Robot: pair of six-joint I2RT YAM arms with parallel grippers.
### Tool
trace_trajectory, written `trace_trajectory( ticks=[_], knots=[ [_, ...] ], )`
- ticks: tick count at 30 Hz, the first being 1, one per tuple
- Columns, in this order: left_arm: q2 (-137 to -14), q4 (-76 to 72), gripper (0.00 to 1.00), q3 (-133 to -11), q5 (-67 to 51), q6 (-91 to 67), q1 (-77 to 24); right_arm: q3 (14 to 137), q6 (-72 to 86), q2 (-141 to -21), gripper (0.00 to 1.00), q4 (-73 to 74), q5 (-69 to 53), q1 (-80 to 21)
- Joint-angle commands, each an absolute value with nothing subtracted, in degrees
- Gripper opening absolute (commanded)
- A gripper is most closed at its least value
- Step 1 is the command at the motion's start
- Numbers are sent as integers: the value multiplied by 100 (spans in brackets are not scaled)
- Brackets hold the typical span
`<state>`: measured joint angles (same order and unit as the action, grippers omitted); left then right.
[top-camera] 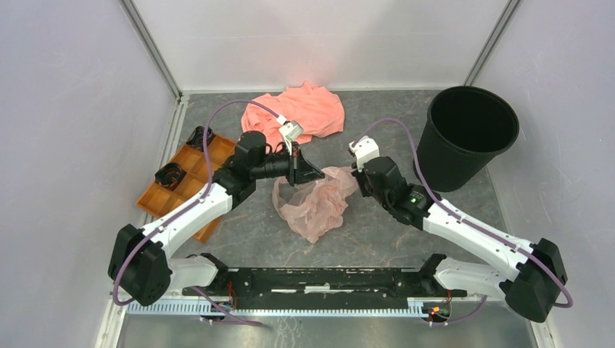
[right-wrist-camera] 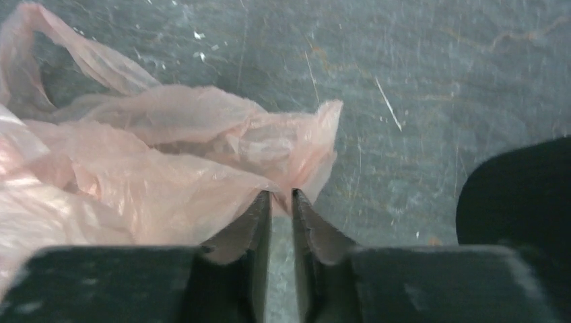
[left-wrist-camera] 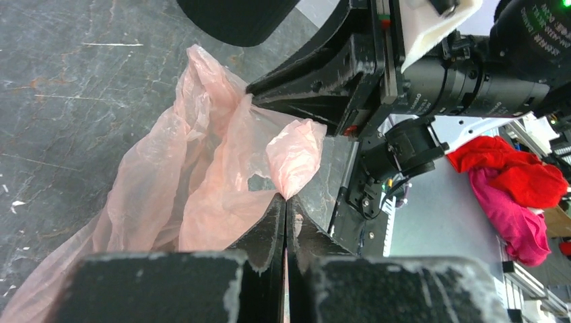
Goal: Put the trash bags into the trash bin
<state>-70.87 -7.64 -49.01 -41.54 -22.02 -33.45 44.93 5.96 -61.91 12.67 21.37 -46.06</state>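
Pinching trash bag at one point along its upper edge. Pressing left gripper flat together on a fold of film. Opening right gripper at the opposite edge, showing only a sliver of gap. Sagging onto counter between the arms, well apart from trash bin at far right. Judging film as near weightless, limp, slick and tear-prone. Favouring bunched edge folds over single layers, and lifting gently with mouth gathered.
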Motion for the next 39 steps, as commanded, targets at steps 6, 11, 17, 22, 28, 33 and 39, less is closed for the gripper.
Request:
trace_trajectory(
  ticks=[6, 11, 17, 22, 28, 33, 39],
  knots=[
    [-7180, -172, 2, -5314, -3370, -2180, -3326, 4877, 920, -5574, 66, 2515, 2246, -4596],
    [-7259, 170, 2, -5404, -2945, -2154, -3316, 4834, 1665, -5137, 83, 2215, 1229, -4592],
    [-7273, 176, 2, -5406, -2918, -2167, -3313, 4085, 3993, -5022, 97, -102, -575, -4595],
    [-7263, 178, 2, -5396, -2915, -2156, -3313, 3320, 6160, -5013, 98, -1250, 43, -4597],
    [-7249, 89, 2, -5371, -3110, -2181, -3318, 3087, 8096, -5165, 98, -589, 1450, -4597],
    [-7292, 26, 2, -5353, -3384, -2264, -3313, 3164, 8616, -5358, 93, -671, 1621, -4590],
    [-7452, -226, 2, -5375, -3817, -2405, -3318, 3430, 8977, -5636, 87, -623, 1692, -4590]
  ],
)
